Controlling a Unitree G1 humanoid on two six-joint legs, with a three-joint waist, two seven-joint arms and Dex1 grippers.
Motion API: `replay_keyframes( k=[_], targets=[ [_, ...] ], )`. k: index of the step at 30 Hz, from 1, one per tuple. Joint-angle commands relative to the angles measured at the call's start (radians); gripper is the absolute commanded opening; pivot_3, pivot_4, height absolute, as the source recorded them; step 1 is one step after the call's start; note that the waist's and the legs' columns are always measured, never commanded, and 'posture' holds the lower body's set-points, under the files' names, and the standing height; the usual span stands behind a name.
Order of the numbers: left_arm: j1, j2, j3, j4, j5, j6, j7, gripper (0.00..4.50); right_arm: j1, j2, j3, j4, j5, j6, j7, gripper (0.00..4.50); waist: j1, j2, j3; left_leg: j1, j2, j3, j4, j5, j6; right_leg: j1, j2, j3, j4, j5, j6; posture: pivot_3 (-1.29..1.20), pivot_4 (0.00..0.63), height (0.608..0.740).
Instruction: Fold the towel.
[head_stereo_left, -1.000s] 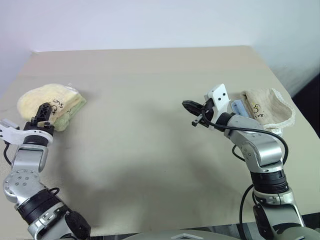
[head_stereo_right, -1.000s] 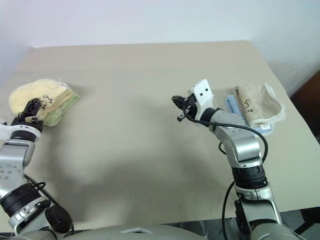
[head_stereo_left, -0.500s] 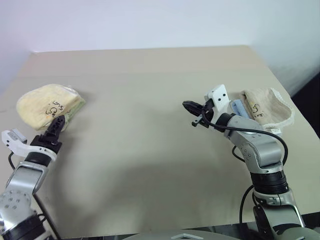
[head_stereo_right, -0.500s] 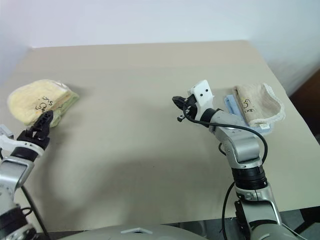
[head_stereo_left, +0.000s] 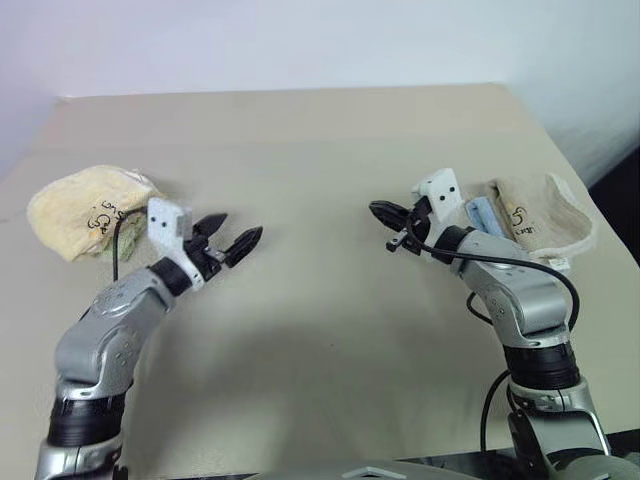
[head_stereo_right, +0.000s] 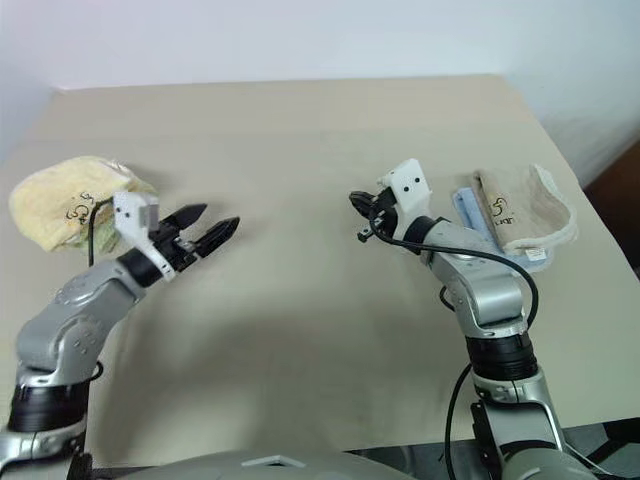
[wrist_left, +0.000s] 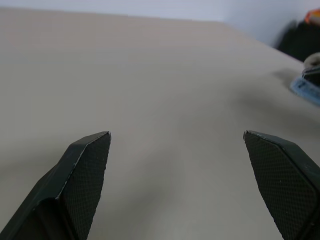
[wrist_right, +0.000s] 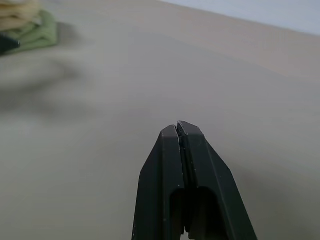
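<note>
— Since a second ago the left gripper has swung from beside the pale yellow terry-cloth towel toward the middle of the beige tabletop; the right gripper has kept its place.

— And in the head views?

— That towel lies folded near the table's left edge, on top of a green folded towel, its small dark embroidered mark facing up. Nothing touches it. The left gripper hangs over bare table, well apart from it, its two black fingers spread wide and empty. A tan-beige folded towel lies at the right edge.

— Left wrist view?

— Two fingertips stand far apart, bare tabletop between them.

— Right wrist view?

— The right gripper's fingers are pressed together on nothing, above the table; the green towel shows far off at a corner.
</note>
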Motion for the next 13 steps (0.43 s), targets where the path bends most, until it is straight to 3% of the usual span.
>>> replay_keyframes(
  k=[1, 4, 13],
  targets=[
    [-0.052, -0.006, -0.032, 0.045, 0.059, -0.071, -0.060, 4.46, 0.050, -0.021, -0.063, -0.049, -0.001, -0.019, -0.025, 0.00, 0.002, 0.000, 0.000, 0.000, 0.000, 0.000, 0.000, 0.000, 0.000, 0.000, 0.000, 0.000, -0.001, 0.000, 0.000, 0.00, 0.150, 0.728],
    [-0.058, 0.000, -0.035, 0.075, 0.082, -0.084, -0.094, 4.46, 0.085, -0.006, -0.091, -0.066, -0.009, -0.008, -0.083, 0.00, 0.001, 0.000, 0.000, 0.000, 0.000, 0.000, 0.000, -0.004, 0.008, 0.002, -0.001, 0.000, -0.002, 0.000, 0.000, 0.00, 0.150, 0.728],
    [-0.097, 0.001, -0.042, 0.125, 0.130, -0.090, -0.149, 4.46, 0.147, 0.008, -0.103, -0.137, 0.006, 0.012, -0.128, 0.00, 0.001, 0.000, 0.000, 0.001, 0.001, -0.001, 0.004, -0.004, 0.007, 0.002, 0.001, 0.000, 0.002, 0.000, 0.000, 0.00, 0.150, 0.728]
  ],
)
